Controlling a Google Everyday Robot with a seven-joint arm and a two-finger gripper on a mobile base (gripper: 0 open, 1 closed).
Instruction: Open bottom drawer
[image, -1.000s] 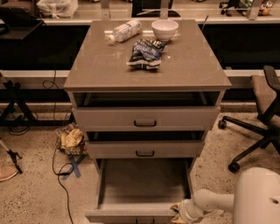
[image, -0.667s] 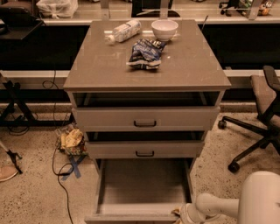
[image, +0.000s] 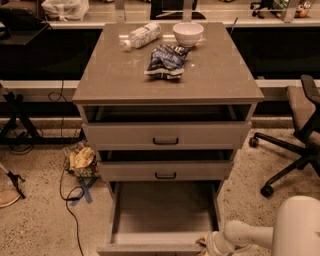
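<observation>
The bottom drawer of the grey-beige cabinet stands pulled far out, its plain grey tray open to view and its front panel at the bottom edge of the camera view. The middle drawer and the top drawer sit above it, each with a small black bar handle and pulled out slightly. My white arm reaches in from the lower right. My gripper is at the right end of the bottom drawer's front, mostly cut off by the frame edge.
On the cabinet top lie a plastic bottle, a white bowl and a dark snack bag. An office chair stands at the right. Cables and a crumpled bag lie on the floor at the left.
The bottom drawer has come out slightly further toward the camera, and my arm and gripper have drawn lower in the view.
</observation>
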